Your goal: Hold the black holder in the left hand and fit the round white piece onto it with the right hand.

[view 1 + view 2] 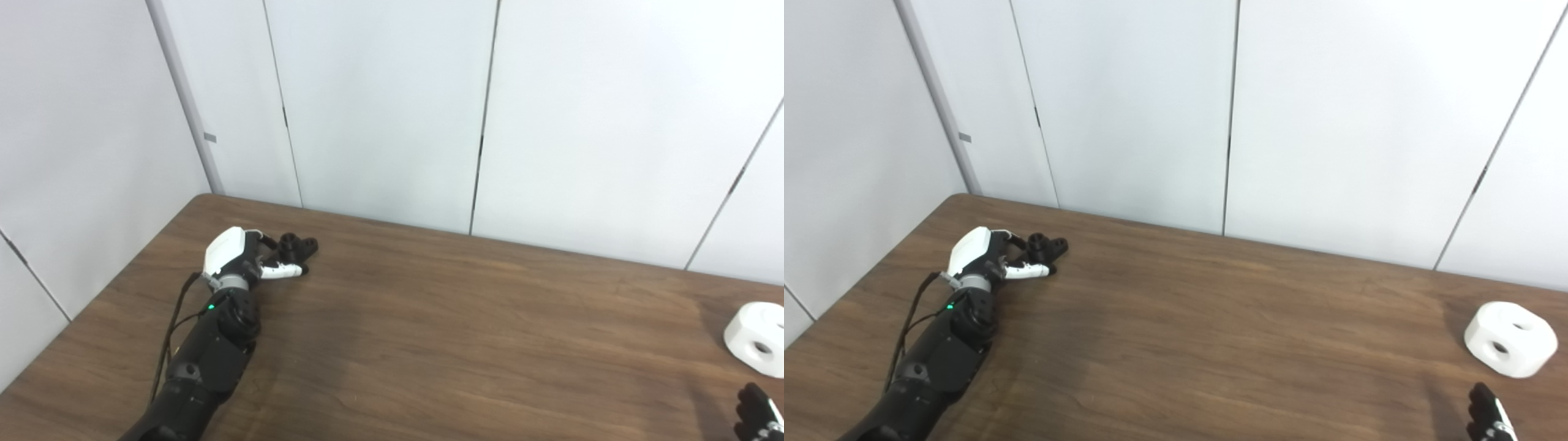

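Nearest, at the 5 o'clock corner of both views: tips of the right hand (1488, 416), dark fingers just poking over the bottom edge. Too little shows to tell whether they are apart or curled. It holds nothing visible.

Just beyond it, toward 4 o'clock: the round white piece (1510, 338), lying on the brown wooden table (1213, 343), apart from the right hand. Holes on its top and on its near side wall.

Left arm comes in at 7 o'clock and runs up to the left hand (245, 257) near 9 o'clock. Its fingers are parted around the black holder (297, 247), one white-tipped finger stretched along the near side of it, darker fingers at its far side. Contact looks likely; a firm clamp does not. The holder is on the table near the far left corner, not lifted. The two parts lie well apart, at opposite ends of the table.

Beyond the table: pale wall panels (380, 110).

Step in hand, as I judge it: securing the holder. Close the fingers evenly on both flanks before lifting, so it does not skate toward the table edge. Keep its studded end free and turned toward 3 o'clock for the white piece. The right hand needs to take the piece by its rim, leaving the holes clear.

View differences: the right eye shows the white piece whole, with both holes; the left eye crops it at the frame edge. The left eye gives the holder's knobs slightly larger.
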`<state>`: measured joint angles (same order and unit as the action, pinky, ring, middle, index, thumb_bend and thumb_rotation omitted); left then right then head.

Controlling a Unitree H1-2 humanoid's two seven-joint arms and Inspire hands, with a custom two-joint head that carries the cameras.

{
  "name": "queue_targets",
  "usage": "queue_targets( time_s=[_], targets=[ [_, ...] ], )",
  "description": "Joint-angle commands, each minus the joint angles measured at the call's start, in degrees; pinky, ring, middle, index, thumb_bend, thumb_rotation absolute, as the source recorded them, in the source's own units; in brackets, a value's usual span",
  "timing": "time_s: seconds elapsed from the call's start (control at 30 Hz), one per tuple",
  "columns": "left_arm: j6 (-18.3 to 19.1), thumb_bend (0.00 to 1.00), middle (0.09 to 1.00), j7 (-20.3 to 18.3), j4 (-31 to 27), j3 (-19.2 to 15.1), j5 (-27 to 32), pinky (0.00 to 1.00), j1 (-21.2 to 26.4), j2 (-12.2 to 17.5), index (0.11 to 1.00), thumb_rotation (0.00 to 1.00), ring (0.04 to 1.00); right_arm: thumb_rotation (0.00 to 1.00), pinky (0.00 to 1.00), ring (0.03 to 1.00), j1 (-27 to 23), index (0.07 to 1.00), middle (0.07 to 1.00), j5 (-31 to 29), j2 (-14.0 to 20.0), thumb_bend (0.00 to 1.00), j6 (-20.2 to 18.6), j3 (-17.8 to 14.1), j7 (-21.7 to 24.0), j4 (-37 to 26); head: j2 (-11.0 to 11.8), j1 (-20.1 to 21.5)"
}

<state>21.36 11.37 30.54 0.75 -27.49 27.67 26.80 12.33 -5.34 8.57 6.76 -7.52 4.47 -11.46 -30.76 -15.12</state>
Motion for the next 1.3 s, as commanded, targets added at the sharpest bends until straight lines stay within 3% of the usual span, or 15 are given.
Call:
queue_targets(
  time_s=[0.0, 0.3, 0.83, 1.13, 1.27],
  targets=[
    [-1.3, 0.56, 0.857, 0.7, 0.4, -0.3, 0.3, 1.0, 1.8, 1.2, 0.501, 0.07, 0.976, 0.99, 1.0, 0.989, 1.5, 0.968, 0.971, -0.2, -0.7, 0.67, 0.3, 0.3, -0.2, -0.8, -0.2, -0.1],
    [-3.7, 0.52, 0.769, 1.8, 2.2, 1.7, -0.4, 1.0, 1.7, 2.1, 0.484, 0.05, 0.898, 0.99, 1.0, 0.989, 1.7, 0.967, 0.971, -0.6, -0.3, 0.68, 0.4, 0.2, -0.2, -1.1, -0.4, -0.2],
    [-4.9, 0.52, 0.773, 2.1, 1.1, 1.4, 0.5, 1.0, 0.4, 2.1, 0.485, 0.05, 0.898, 0.99, 1.0, 0.975, 1.6, 0.965, 0.966, -0.6, -0.3, 0.73, 0.3, 0.4, -0.2, -1.3, -0.5, 0.4],
    [-3.8, 0.52, 0.773, -2.0, -3.9, 2.4, 0.4, 1.0, -2.6, 2.9, 0.486, 0.05, 0.897, 0.99, 1.0, 0.96, 1.6, 0.957, 0.953, 0.0, -0.9, 0.7, 0.5, 0.7, -0.8, -1.4, -0.6, 1.0],
    [-2.9, 0.52, 0.782, -4.2, -9.1, 2.7, 0.6, 1.0, -4.7, 2.5, 0.486, 0.05, 0.902, 0.98, 1.0, 0.955, 1.6, 0.951, 0.951, -0.2, -1.3, 0.68, 0.3, 0.9, -1.1, -1.8, -0.8, 1.5]
  ],
)
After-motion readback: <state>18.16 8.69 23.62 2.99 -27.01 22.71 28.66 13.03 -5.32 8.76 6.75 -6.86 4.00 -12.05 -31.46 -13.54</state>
